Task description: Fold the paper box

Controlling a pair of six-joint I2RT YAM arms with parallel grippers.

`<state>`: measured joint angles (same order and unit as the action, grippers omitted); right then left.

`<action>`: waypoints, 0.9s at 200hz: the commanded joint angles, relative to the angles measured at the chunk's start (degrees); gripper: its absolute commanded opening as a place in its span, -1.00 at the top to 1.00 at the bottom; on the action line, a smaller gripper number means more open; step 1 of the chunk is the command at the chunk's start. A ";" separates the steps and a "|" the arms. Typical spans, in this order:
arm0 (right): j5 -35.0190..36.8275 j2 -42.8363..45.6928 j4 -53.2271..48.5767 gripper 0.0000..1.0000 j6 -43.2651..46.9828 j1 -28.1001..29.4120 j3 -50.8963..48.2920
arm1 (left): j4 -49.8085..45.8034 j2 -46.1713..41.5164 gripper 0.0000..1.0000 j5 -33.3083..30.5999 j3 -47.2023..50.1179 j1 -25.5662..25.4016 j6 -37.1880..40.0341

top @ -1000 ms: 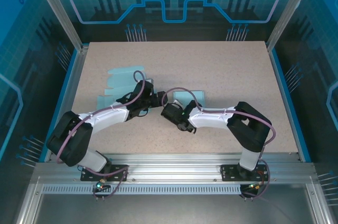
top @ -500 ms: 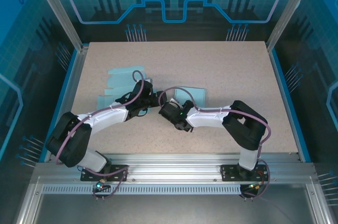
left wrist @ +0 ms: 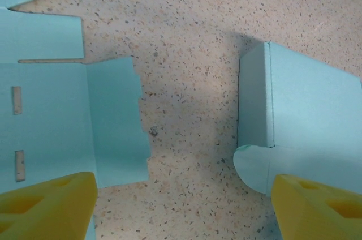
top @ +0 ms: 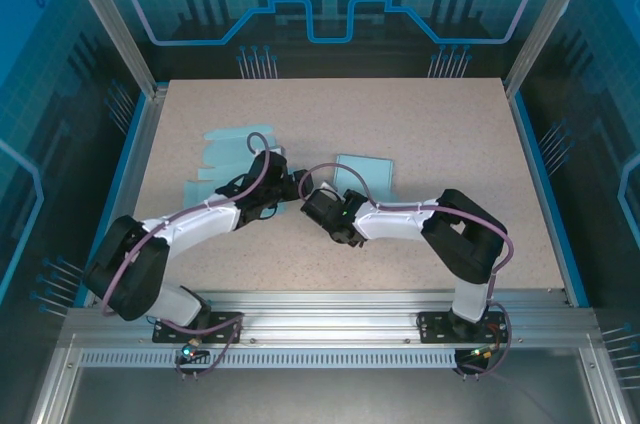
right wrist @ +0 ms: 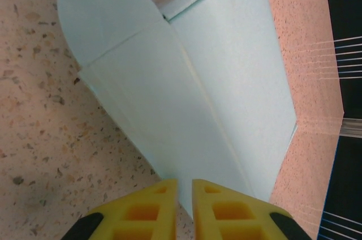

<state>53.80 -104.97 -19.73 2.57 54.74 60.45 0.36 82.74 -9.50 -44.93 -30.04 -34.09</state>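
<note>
The pale teal paper box (right wrist: 186,81), partly folded with one rounded flap, lies mid-table (top: 450,124). The right gripper (right wrist: 184,186) is nearly shut above its near edge, where the fingers hide the fold. The left gripper (left wrist: 181,183) hangs spread wide beside a flat die-cut sheet (left wrist: 51,115), which is cut off at the frame edge.

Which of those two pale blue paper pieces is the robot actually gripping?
Neither: the right end effector is nearly shut above the edge of the creased piece on the right. The flat sheet on the left lies spread out, ungripped.
</note>
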 commanded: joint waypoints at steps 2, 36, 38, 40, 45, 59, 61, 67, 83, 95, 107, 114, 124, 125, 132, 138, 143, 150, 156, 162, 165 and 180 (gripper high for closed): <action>2.80 -0.11 2.38 0.69 0.92 -1.74 0.29 | -2.36 -2.68 -0.65 -1.17 1.26 0.50 1.78; 0.82 -0.12 1.85 0.07 2.61 -1.65 -0.27 | -2.71 -3.43 -0.64 -1.49 1.50 0.60 1.99; 0.64 -0.08 1.76 0.04 2.59 -1.68 -0.25 | -2.66 -3.45 -0.64 -1.49 1.46 0.60 2.00; 0.48 0.00 1.68 0.01 2.61 -1.55 -0.37 | -2.67 -3.46 -0.64 -1.49 1.50 0.64 2.00; -0.07 0.25 1.50 -0.05 2.70 -1.44 -0.68 | -2.72 -3.46 -0.65 -1.57 1.59 0.74 2.01; -2.44 1.03 1.16 -0.16 3.08 -0.92 -1.45 | -2.66 -3.40 -0.65 -1.66 1.60 0.72 1.90; -2.75 1.13 1.11 -0.17 3.13 -0.81 -1.49 | -2.65 -3.42 -0.64 -1.60 1.60 0.81 1.91; -3.46 1.30 0.78 -0.21 3.42 -0.49 -1.68 | -2.72 -3.37 -0.64 -1.64 1.66 0.86 1.87; -4.08 1.52 -0.72 -0.28 3.50 0.44 -1.62 | -2.69 -3.37 -0.65 -1.75 1.61 0.87 2.00; -4.36 1.32 -1.73 -0.34 3.29 0.80 -1.58 | -2.70 -3.46 -0.64 -1.92 1.58 0.95 2.13; -4.26 1.00 -2.24 -0.38 3.22 0.56 -1.52 | -2.76 -3.63 -0.64 -2.34 1.51 0.93 2.22; -3.57 0.62 -2.25 -0.39 3.23 0.23 -1.55 | -2.82 -3.72 -0.64 -2.45 1.59 0.91 2.29; -2.68 -0.23 -2.25 -0.40 3.50 -0.64 -1.20 | -2.97 -3.89 -0.64 -2.48 1.55 0.96 2.53; -2.53 -0.32 -2.25 -0.40 3.50 -0.71 -1.20 | -2.98 -3.90 -0.65 -2.51 1.57 0.96 2.58; -2.01 -0.84 -1.95 -0.40 3.82 -1.42 -0.96 | -3.01 -3.94 -0.64 -2.50 1.54 1.11 2.69; -1.61 -1.33 -1.56 -0.40 4.14 -2.11 -0.86 | -3.08 -4.14 -0.65 -2.54 1.64 1.08 2.70; -1.46 -1.78 -1.08 -0.40 4.63 -2.70 -0.77 | -3.09 -4.24 -0.64 -2.55 1.68 1.06 2.79; -1.22 -2.43 -0.62 -0.40 5.17 -3.41 -0.53 | -3.17 -4.35 -0.65 -2.56 1.61 1.20 2.75; -0.81 -3.00 -0.29 -0.40 5.55 -3.99 -0.19 | -3.29 -4.38 -0.65 -2.54 1.74 1.20 2.79; -0.58 -3.53 -0.06 -0.40 6.00 -4.43 0.17 | -3.34 -4.58 -0.64 -2.58 1.74 1.20 2.80; -0.47 -3.81 0.12 -0.40 6.23 -4.66 0.34 | -3.42 -4.61 -0.65 -2.52 1.77 1.23 2.79; -0.40 -4.69 1.60 -0.36 7.57 -5.63 0.88 | -3.53 -4.76 -0.65 -2.68 1.86 1.32 2.83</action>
<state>51.59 -107.37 -19.92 7.42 50.78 59.68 -1.50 79.70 -10.96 -44.03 -29.30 -32.64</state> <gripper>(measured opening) 0.696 0.823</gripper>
